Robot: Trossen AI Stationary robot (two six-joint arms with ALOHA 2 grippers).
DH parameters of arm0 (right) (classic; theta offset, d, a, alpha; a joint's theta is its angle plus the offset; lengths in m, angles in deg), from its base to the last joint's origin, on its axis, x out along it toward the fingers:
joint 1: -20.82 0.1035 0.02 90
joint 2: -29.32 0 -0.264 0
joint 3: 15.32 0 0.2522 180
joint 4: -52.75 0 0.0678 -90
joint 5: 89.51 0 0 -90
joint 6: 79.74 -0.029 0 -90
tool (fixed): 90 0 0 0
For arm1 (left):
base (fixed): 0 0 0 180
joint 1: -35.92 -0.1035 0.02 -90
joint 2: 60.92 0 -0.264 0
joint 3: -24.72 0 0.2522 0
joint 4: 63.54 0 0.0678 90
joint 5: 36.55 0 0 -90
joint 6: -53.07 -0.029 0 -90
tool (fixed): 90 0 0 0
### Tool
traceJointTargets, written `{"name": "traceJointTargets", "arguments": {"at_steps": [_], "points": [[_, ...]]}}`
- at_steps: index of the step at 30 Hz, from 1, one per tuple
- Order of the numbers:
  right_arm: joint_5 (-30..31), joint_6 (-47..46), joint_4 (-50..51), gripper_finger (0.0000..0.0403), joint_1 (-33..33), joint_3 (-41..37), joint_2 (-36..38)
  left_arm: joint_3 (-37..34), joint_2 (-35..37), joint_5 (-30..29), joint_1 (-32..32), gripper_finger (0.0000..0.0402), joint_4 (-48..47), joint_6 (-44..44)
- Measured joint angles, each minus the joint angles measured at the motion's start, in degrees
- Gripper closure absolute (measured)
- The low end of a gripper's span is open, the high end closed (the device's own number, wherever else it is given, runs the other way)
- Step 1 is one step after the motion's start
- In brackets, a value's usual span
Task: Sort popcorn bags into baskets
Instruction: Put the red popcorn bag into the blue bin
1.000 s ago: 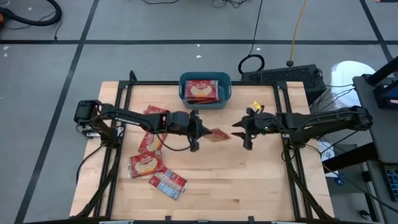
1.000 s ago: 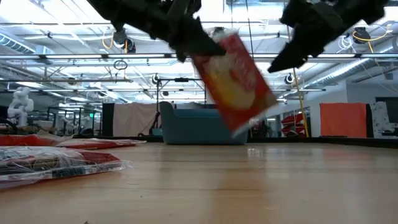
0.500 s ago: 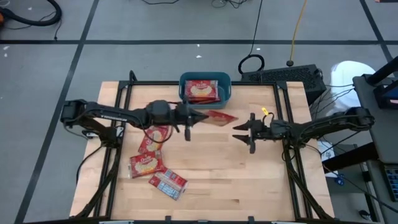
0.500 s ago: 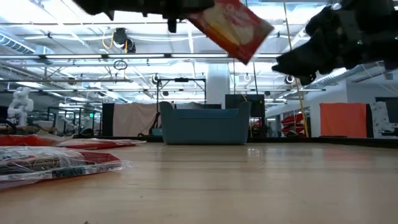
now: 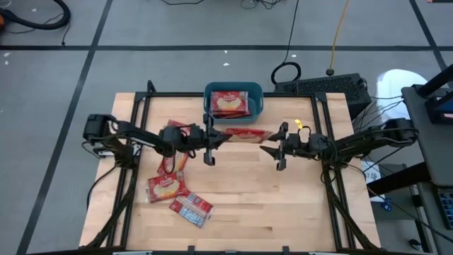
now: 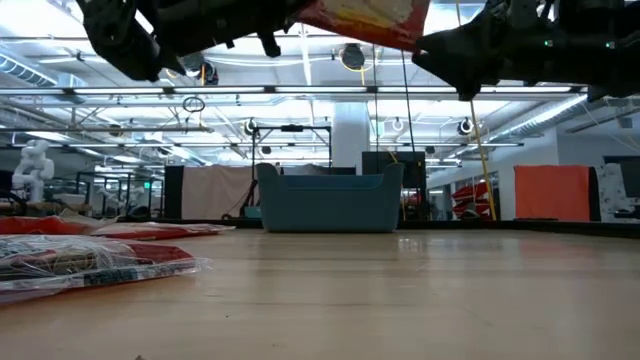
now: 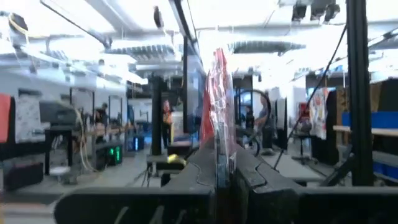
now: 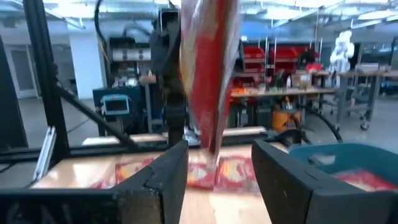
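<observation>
One red popcorn bag (image 5: 244, 134) hangs in the air above the table, just in front of the teal basket (image 5: 210, 93). At least two more bags lie flat inside the basket. Several more bags (image 5: 167, 187) lie on the table's left side.

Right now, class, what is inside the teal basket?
The basket holds a red popcorn bag, label up. At least one more bag lies beneath it.

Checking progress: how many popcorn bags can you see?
7, maybe more hidden: two in the tub, one held by the left pincer, four at table's left.
</observation>
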State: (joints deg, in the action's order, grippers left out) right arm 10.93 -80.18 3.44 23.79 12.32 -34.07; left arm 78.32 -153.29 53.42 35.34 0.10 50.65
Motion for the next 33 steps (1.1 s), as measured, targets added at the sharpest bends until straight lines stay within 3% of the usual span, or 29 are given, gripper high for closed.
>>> {"name": "traceJointTargets", "arguments": {"at_steps": [10,33], "points": [[-3.0,1.2,-5.3,0.0234,0.0,0.4,-4.8,0.6,-8.2,0.0,0.7,0.0389,12.3,-0.5],[-3.4,4.6,-11.1,0.0234,-1.4,0.4,-4.8,3.5,-9.3,1.4,0.7,0.0385,12.3,-1.7]]}}
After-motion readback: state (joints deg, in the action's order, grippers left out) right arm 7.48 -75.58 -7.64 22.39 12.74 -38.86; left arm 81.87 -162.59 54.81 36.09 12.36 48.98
